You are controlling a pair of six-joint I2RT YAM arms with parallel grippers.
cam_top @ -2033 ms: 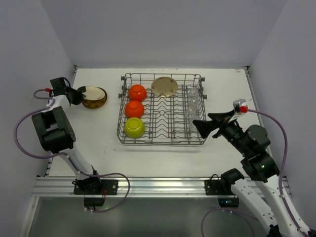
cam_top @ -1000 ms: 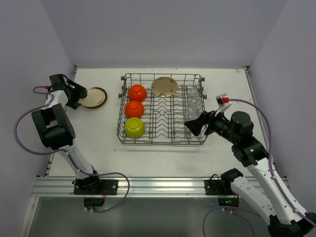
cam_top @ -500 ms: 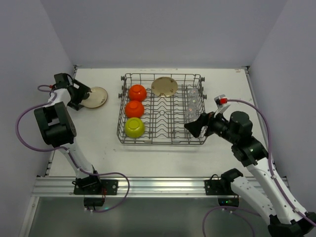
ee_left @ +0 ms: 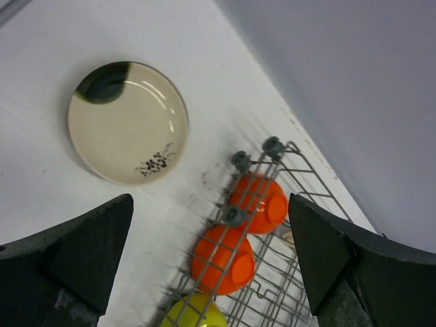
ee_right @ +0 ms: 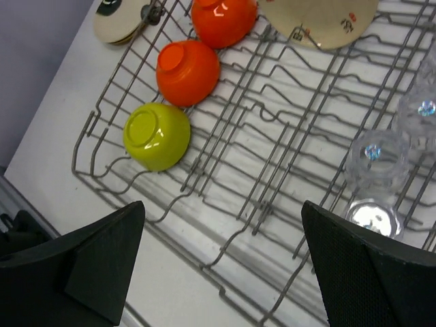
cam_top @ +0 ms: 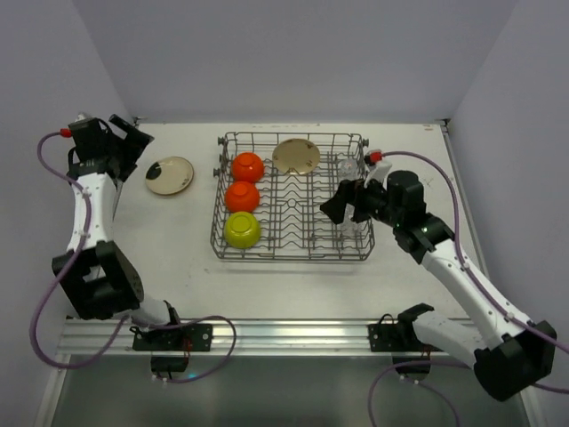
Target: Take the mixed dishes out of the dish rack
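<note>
Left gripper (cam_top: 133, 140) open, empty, up near table's (cam_top: 178, 267) far-left corner; plate (cam_top: 169, 175) flat, left of rack (cam_top: 293, 258). Right gripper (cam_top: 335, 205) open, empty, over rack's right side, by glasses (cam_top: 347, 191). Left wrist: shows plate on table, orange bowls (ee_left: 221, 255) upside down in rack. Right wrist: shows green bowl (ee_right: 157, 135), second plate (ee_right: 320, 20), glasses all in rack.

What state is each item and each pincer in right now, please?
Left pincer: open, empty.
Right pincer: open, empty, over the dish rack.
Unloaded plate: flat, face up on the table.
Racked plate: propped at the rack's far end.
Orange bowls: both upside down, racked.
Yellow-green bowl: upside down, racked.
Glasses: racked, right side; orientation unclear.
</note>
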